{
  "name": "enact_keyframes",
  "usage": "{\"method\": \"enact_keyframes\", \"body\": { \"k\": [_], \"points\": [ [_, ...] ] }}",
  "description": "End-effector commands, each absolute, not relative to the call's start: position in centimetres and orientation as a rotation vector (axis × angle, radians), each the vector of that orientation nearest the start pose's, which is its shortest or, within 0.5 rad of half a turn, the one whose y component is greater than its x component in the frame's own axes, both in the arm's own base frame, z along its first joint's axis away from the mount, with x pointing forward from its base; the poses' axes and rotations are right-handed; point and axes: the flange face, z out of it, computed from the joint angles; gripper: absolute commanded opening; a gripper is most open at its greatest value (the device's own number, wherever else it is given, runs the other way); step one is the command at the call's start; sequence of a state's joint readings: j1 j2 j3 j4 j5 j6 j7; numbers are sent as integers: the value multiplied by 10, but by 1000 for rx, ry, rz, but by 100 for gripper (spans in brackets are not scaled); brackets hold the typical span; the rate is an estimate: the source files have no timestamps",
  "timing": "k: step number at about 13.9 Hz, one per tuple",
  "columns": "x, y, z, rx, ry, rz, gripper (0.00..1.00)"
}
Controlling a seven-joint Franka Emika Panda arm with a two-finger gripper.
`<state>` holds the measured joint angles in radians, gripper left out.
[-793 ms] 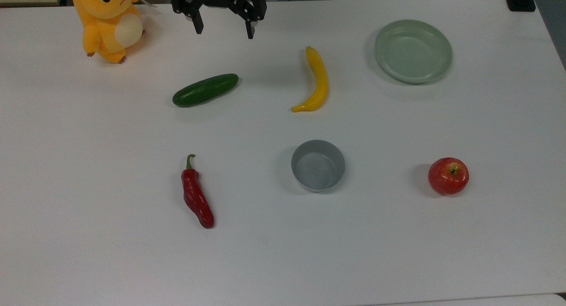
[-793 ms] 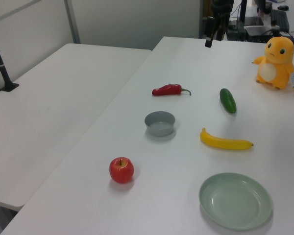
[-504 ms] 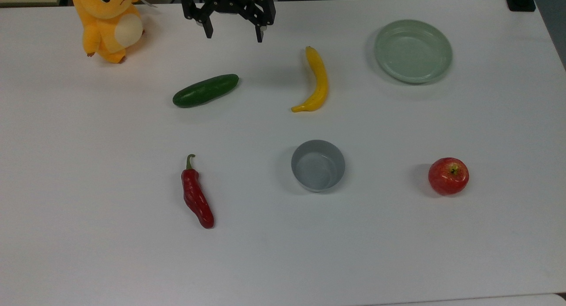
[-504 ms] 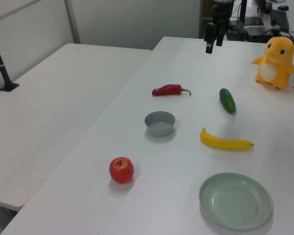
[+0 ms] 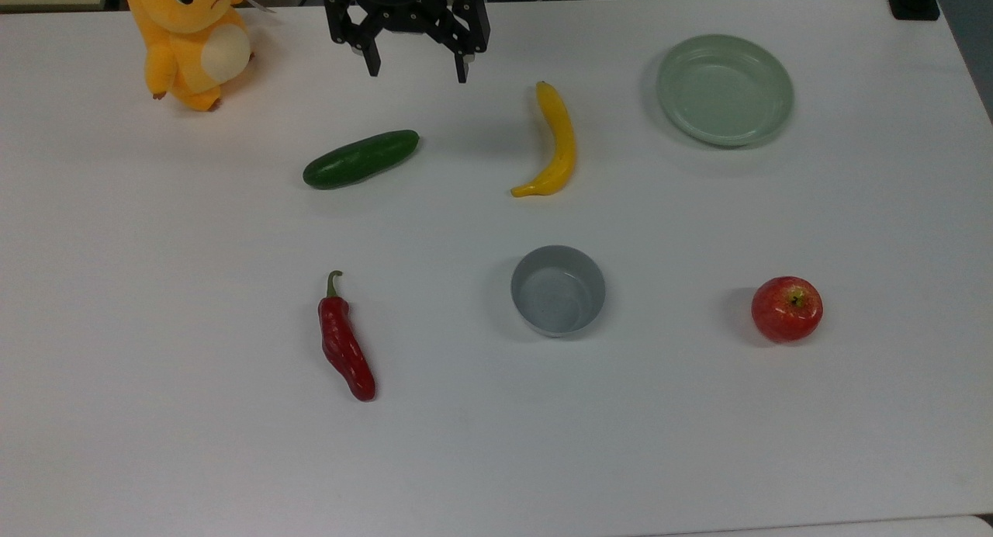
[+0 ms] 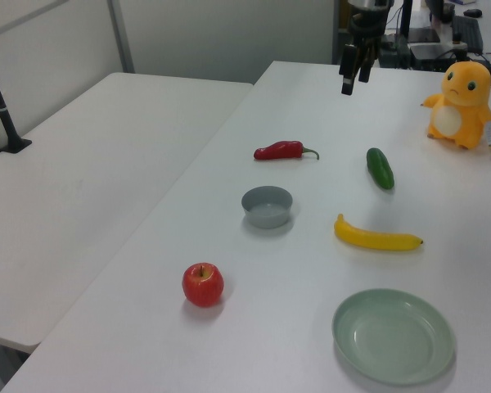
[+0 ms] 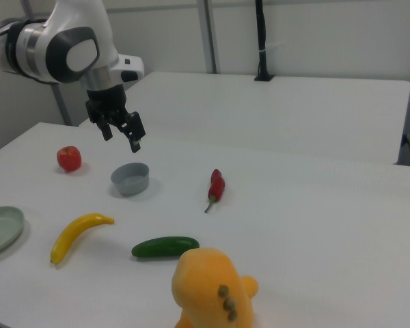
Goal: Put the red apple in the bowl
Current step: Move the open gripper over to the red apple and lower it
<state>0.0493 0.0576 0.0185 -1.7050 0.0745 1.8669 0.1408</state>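
Top view: the gripper [image 5: 417, 70] hangs empty, fingers spread, well beyond the bowl [image 5: 558, 290]; the red apple [image 5: 787, 309] sits untouched to the bowl's right.

Left view: reaching is the step in hand.

Right view: next, travel past the bowl to above the apple.

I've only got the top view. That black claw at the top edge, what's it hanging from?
Observer: The gripper sits on a thick white arm with a grey joint, as the right view shows.
Operator: Is it touching down?
Observer: No. In the right view it hangs in the air, clear of the table.
Operator: Anything off to the side?
Observer: Yes, the left view has a second table, also white, standing alongside.
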Motion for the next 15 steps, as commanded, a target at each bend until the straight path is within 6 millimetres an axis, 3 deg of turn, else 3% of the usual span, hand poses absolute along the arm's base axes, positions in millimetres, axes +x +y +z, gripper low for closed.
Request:
{"method": "enact_keyframes", "body": {
  "k": [1,4,5,6,8,10,13,15],
  "points": [
    [590,88,538,-3024,254,-169,100],
    [596,177,531,-2938,462,-223,100],
    [603,189,525,-2932,501,-215,100],
    [612,225,511,-2939,535,-205,100],
    [621,269,482,-2966,611,-202,100],
    [615,330,459,-2963,635,-300,100],
    [615,376,446,-2904,682,-383,100],
    [621,393,440,-2893,675,-397,100]
  ]
}}
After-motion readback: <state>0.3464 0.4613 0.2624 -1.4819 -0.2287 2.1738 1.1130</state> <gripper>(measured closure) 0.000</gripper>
